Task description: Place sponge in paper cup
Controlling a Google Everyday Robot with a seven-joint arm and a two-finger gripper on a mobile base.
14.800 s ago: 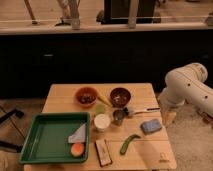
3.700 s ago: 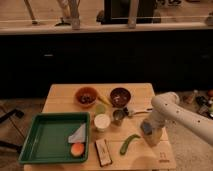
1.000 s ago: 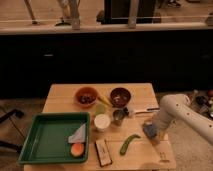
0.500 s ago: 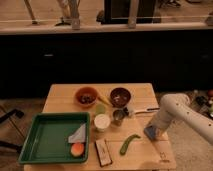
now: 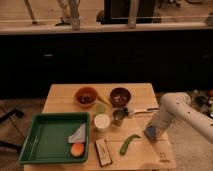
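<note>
The pincer sits low at the right edge of the wooden surface, at the end of the white arm. A bit of the blue-grey sponge shows right at its tip; whether the pincer is spread or closed on the sponge cannot be told. Compared with half a second ago the arm has barely shifted, and the sponge remains at the same spot under the tip; much earlier it lay uncovered there with the arm drawn back.

Just left of the pincer lies the long green vegetable. Further left, near the surface's middle, stands the paper cup, its pale inside showing nothing in it, well apart from the sponge. Beside it is the metal cup. Behind them stand two brown bowls, each with dark contents. The green tray at the left holds a pale cloth and an orange fruit.
</note>
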